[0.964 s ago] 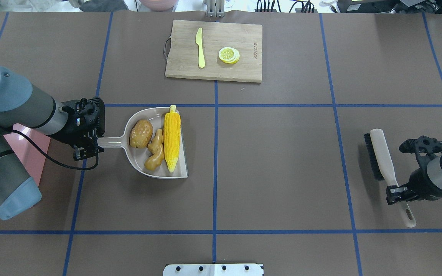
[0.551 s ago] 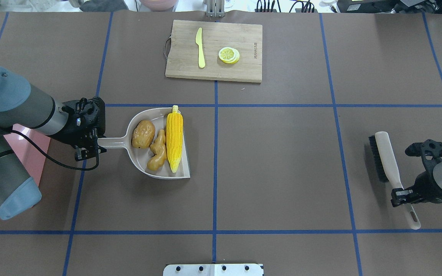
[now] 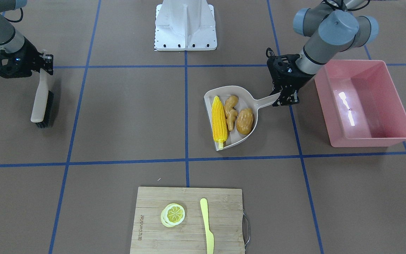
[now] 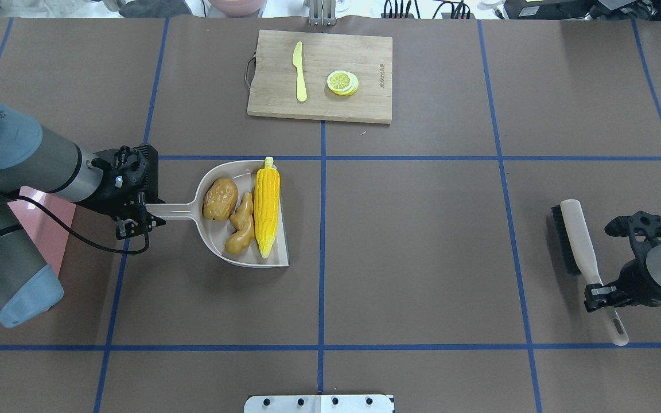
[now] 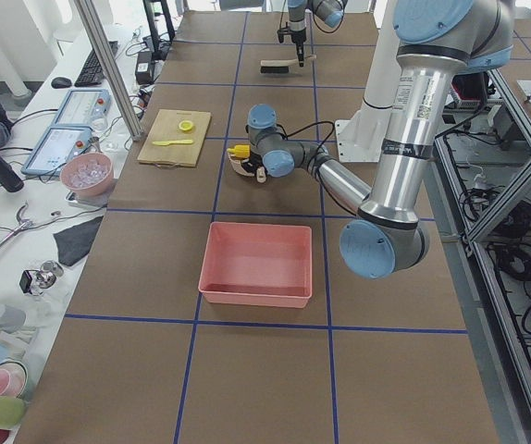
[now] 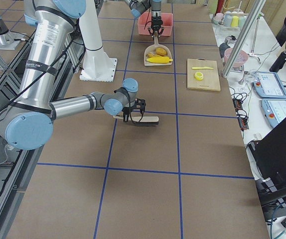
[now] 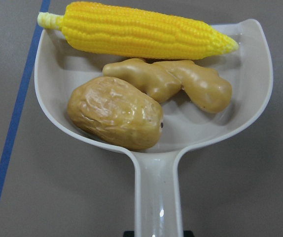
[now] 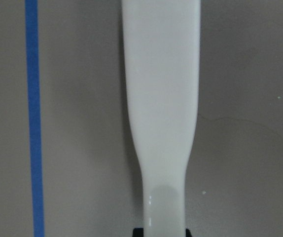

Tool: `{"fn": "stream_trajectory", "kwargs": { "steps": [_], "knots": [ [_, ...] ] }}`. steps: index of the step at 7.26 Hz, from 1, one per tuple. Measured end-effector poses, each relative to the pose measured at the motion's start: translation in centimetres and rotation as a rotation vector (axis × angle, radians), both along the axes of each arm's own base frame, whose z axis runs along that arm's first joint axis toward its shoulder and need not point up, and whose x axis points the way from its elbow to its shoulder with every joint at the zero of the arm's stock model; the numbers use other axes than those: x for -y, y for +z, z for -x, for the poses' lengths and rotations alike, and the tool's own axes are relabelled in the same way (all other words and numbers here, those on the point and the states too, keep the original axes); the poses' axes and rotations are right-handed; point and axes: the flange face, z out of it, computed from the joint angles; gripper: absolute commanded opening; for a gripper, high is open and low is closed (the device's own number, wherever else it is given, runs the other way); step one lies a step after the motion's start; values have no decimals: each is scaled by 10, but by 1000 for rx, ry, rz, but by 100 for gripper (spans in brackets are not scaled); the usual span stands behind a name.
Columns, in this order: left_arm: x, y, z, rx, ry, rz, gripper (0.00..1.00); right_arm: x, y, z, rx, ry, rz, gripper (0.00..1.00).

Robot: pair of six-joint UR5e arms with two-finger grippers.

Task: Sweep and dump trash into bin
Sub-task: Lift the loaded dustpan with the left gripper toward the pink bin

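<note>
L gripper point(image 3: 285, 100) jaws clamped on dustpan point(image 3: 264, 101) handle, trash point(image 3: 231, 112) sits right of it, bin point(image 3: 372, 141) just left; R gripper point(image 3: 44, 61) grips brush point(image 3: 40, 102).

The table point(image 4: 422, 229) is covered in brown paper crossed by blue tape lines point(image 4: 323, 287). The pink bin point(image 3: 372, 141) stands on it just beside the left gripper point(image 3: 284, 101), on the side away from the dustpan point(image 4: 175, 211) that this gripper clamps by the handle. A wooden cutting board point(image 4: 273, 86) lies well beyond the left gripper and far from the right gripper point(image 4: 597, 298). The right gripper clamps a brush point(image 4: 574, 241) low over the paper; whether brush or dustpan touches the paper cannot be told.
</note>
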Motion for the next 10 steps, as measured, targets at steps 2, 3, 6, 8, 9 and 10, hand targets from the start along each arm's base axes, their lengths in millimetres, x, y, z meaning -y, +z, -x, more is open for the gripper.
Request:
{"fn": "stream_trajectory", "kwargs": {
  "steps": [2,3,6,8,9,10],
  "knots": [
    [3,7,-5,-45,-2,-25,0,-3,0,3,-1,-7,2,0],
    [1,6,-4,-81,-3,-27,0,-5,0,5,-1,-11,5,0],
    [-1,9,-4,-144,-8,-34,0,-8,-10,10,16,-21,4,0],
    [-3,9,-1,-215,-25,-27,0,-9,-13,10,20,-21,1,0],
    [-4,6,7,-254,-42,-17,0,-9,-13,10,20,-20,2,0],
    [-5,2,20,-290,-65,-8,0,-9,-13,10,19,-20,2,0]
  ]
}}
